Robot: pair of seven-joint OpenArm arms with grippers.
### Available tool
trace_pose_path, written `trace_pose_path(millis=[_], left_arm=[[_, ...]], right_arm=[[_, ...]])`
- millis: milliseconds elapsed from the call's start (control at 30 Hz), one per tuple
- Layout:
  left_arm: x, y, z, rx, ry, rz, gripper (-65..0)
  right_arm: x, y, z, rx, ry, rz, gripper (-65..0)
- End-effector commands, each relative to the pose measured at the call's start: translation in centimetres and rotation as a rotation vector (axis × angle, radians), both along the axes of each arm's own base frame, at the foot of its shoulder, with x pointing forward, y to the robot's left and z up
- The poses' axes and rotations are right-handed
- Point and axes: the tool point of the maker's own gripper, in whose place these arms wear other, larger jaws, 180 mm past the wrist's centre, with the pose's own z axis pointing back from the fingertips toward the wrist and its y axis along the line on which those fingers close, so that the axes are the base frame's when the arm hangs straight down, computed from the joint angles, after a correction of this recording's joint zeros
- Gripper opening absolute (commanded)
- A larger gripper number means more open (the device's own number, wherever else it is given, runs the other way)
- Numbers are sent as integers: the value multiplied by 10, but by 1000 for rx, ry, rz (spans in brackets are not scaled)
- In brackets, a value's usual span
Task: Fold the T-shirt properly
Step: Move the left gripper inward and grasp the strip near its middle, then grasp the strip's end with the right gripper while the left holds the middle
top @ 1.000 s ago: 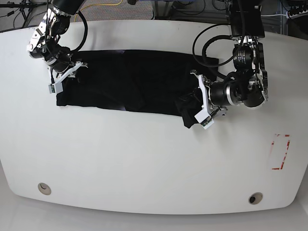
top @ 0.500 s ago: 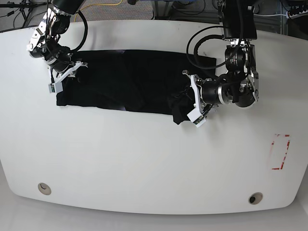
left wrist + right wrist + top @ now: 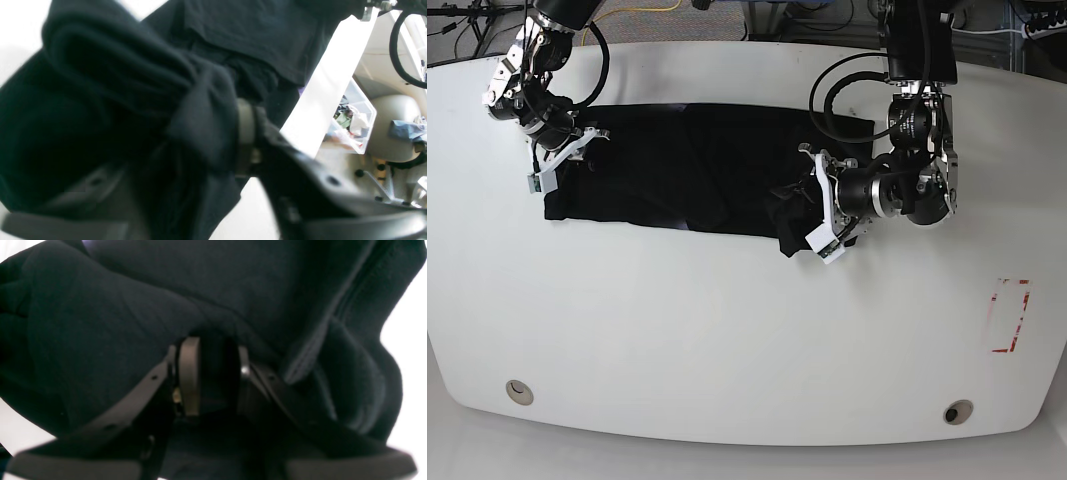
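Observation:
The black T-shirt (image 3: 697,170) lies stretched across the far half of the white table (image 3: 727,340). On the right of the base view, my left gripper (image 3: 812,215) holds its folded-over end a little above the cloth. In the left wrist view its jaws (image 3: 173,143) stand slightly apart, and a thick bunch of T-shirt (image 3: 116,83) lies between them and drapes over one pad (image 3: 245,123). At the other end, my right gripper (image 3: 557,160) is shut on the T-shirt. The right wrist view shows cloth (image 3: 100,323) pinched between its pads (image 3: 188,373). No print shows.
A red-outlined rectangle (image 3: 1010,315) is marked on the table at the right. Two round holes (image 3: 519,390) (image 3: 958,411) sit near the front edge. Past the table's far edge, a clear bin of oddments (image 3: 353,116) stands on the floor.
My left arm has carried the shirt's right end leftward over the body of the shirt, and its jaws have widened. The right arm has stayed put.

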Motion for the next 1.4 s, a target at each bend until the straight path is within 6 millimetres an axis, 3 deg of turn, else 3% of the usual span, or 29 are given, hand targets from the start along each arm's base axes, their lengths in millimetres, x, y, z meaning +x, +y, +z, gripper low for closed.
trace_pose_path(millis=[0, 167, 300, 367, 467, 767, 867, 967, 1100, 1367], left_arm=[[11, -6, 18, -45, -55, -3, -386], [15, -23, 44, -169, -82, -31, -335], [15, -38, 69, -271, -108, -83, -331], [16, -40, 77, -294, -122, -96, -331], [23, -27, 78, -262, -139, -89, -331], [43, 35, 64, -77, -172, 0, -336], [46, 52, 53, 12, -171, 23, -396], [46, 66, 42, 81, -164, 45, -510], [44, 73, 27, 137, -159, 65, -593], [35, 70, 2, 218, -158, 54, -597]], right_arm=[[-2, -4, 1, -25, 14, 17, -512], [-1, -3, 1, -26, 13, 18, -512], [0, -3, 1, -25, 11, 18, -512], [0, -3, 1, -25, 11, 18, -512], [0, -3, 1, -25, 11, 18, -512], [-1, -3, 2, -28, 8, 19, -512], [1, -4, 7, -37, -4, 22, -512], [8, -5, 21, -70, -44, 33, -512], [13, -3, 38, -105, -82, 51, -512], [18, 3, 76, -202, -138, 95, -507]])
